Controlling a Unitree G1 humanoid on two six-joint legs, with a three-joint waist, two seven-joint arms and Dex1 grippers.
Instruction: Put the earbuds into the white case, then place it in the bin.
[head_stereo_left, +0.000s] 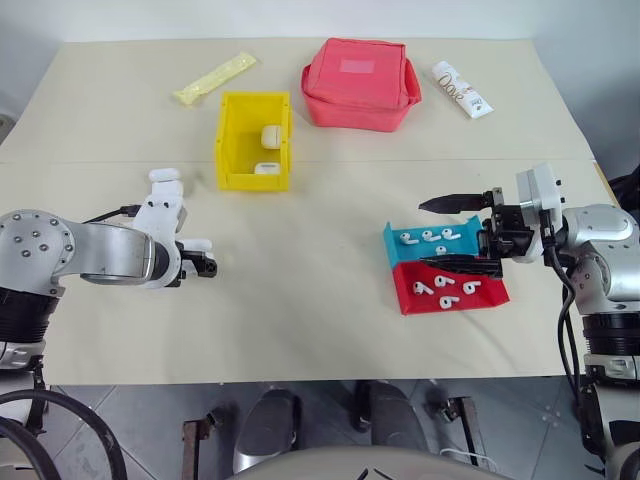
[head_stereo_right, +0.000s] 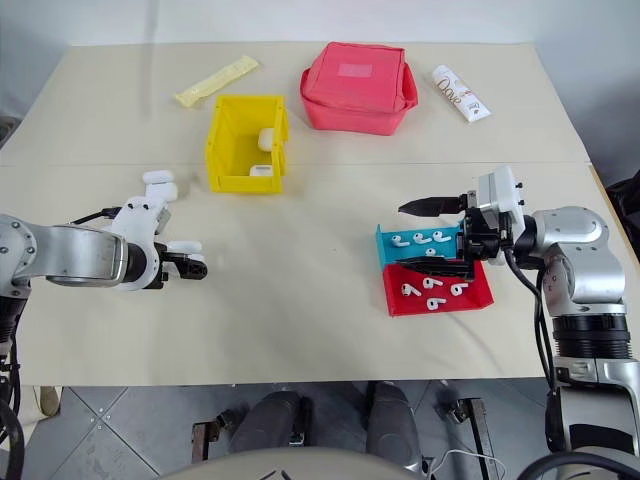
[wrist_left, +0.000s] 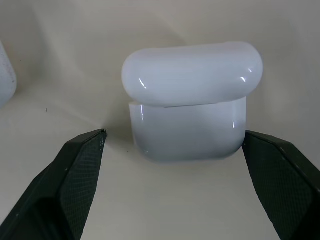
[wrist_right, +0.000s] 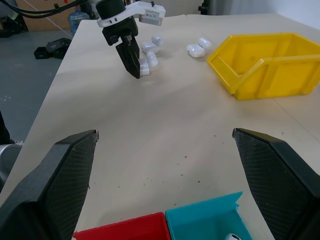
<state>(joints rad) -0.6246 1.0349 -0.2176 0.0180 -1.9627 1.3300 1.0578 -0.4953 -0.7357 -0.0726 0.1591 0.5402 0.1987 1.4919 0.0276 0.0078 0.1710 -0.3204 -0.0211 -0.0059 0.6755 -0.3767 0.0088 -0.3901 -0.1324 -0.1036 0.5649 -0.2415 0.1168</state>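
A white case (wrist_left: 190, 100) stands on the table with its lid resting on its body, between the two fingers of my open left gripper (wrist_left: 173, 134). The left finger stands apart from it; the right finger is right at its side. From the head the left gripper (head_stereo_left: 203, 263) is low at the table's left, with that case (head_stereo_left: 197, 244) beside it. My right gripper (head_stereo_left: 460, 235) hangs open over two trays at the right, nothing in it. Several white earbuds (head_stereo_left: 428, 237) lie in the blue tray (head_stereo_left: 390, 240), more earbuds in the red tray (head_stereo_left: 405, 300). The yellow bin (head_stereo_left: 222, 140) stands at the back centre-left, holding two white cases (head_stereo_left: 270, 133).
Another white case (head_stereo_left: 165, 177) lies behind my left hand. A pink-red pouch (head_stereo_left: 358, 82) sits right of the bin. A white tube (head_stereo_left: 462, 90) lies at the back right and a pale yellow packet (head_stereo_left: 215, 78) at the back left.
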